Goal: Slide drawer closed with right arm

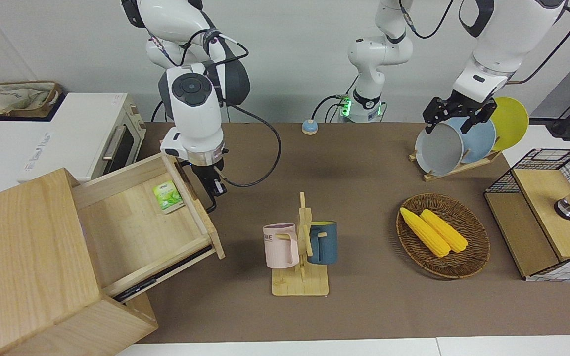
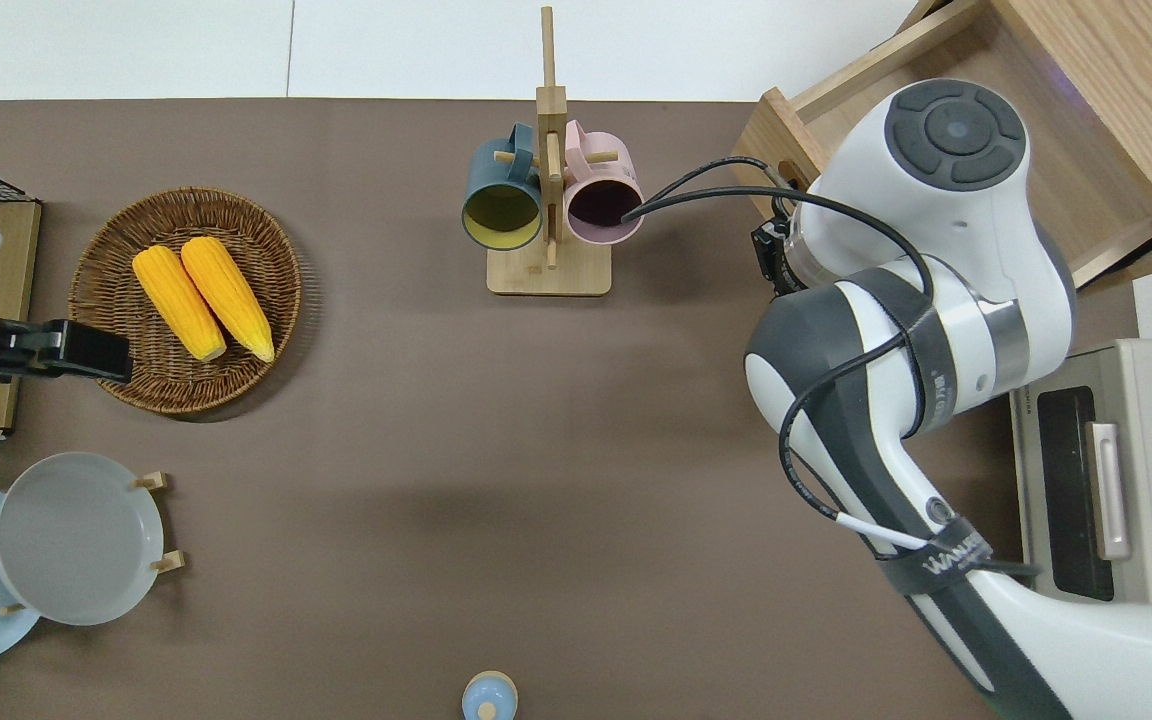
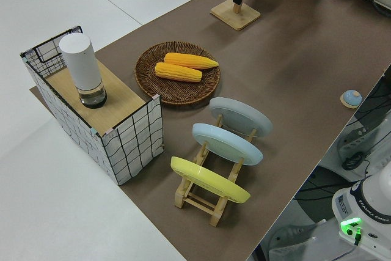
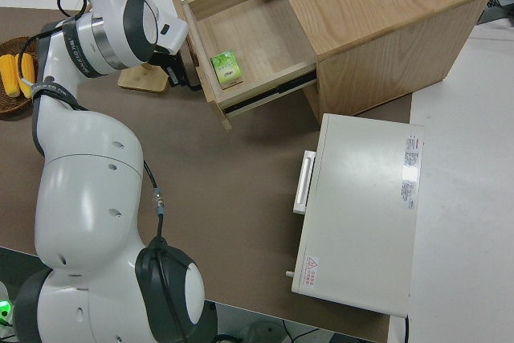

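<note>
at the right arm's end of the table, my right gripper [image 1: 214, 187] sits at the drawer's black handle [image 1: 211, 203]; can't tell if fingers are open or closed. drawer [image 1: 146, 222] juts partway out of the wooden box [image 1: 23, 262], w/ 1 green packet [image 1: 167, 196] in it. mug rack [image 1: 301, 247] stands nearby. left arm parked.

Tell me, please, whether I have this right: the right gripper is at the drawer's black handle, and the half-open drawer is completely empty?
Not quite. The right gripper is at the black handle of the half-open drawer, but the drawer is not empty: a small green packet lies on its floor close to the front panel. The front view and the right side view both show it.
</note>
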Motion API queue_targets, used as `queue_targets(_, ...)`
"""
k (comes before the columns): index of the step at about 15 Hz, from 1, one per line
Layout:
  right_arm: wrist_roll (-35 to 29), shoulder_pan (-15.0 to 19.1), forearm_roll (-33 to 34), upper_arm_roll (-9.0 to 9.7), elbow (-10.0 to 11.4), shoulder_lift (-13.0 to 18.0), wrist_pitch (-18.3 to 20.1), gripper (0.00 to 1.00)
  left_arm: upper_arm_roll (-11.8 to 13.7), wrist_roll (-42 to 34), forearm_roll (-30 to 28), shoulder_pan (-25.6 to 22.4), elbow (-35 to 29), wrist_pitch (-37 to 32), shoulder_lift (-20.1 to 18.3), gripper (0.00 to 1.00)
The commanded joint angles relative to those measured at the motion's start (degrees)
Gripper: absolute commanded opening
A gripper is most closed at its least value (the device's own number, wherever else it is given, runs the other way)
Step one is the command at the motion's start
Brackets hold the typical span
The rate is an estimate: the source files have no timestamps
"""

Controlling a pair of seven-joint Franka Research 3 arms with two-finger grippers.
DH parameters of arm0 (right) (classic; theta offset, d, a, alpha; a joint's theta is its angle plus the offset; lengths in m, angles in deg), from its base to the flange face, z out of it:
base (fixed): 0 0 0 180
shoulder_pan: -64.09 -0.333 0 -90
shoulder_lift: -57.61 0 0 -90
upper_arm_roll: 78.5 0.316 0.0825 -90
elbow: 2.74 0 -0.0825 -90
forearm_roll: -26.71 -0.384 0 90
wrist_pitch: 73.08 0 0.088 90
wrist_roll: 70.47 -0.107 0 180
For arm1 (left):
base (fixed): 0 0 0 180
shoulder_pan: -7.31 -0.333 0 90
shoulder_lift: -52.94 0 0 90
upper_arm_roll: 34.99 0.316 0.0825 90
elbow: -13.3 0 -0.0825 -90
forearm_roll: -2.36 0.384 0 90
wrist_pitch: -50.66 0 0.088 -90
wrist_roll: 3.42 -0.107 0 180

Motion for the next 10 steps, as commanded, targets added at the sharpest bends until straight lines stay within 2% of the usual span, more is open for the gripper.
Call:
queue_targets(1, 4.0, 2.8, 1.0, 0.81, -2.8, -2.0, -0.5, 0.0, -0.4, -0.6, 1.0, -0.2, 1.5, -1.1, 0.7, 0.99)
queue_targets(5, 5.1, 5.3, 0.9, 0.89, -4.7, -3.2, -1.0, 0.0, -0.4, -0.6, 1.0, -0.2, 1.4, -1.1, 0.7, 0.99)
queue_targets(10, 7.9, 7.8, 1.1, 0.89, -5.5, -4.3, -2.1, 0.0, -0.4, -0.6, 1.0, -0.2, 1.4, -1.1, 0.7, 0.99)
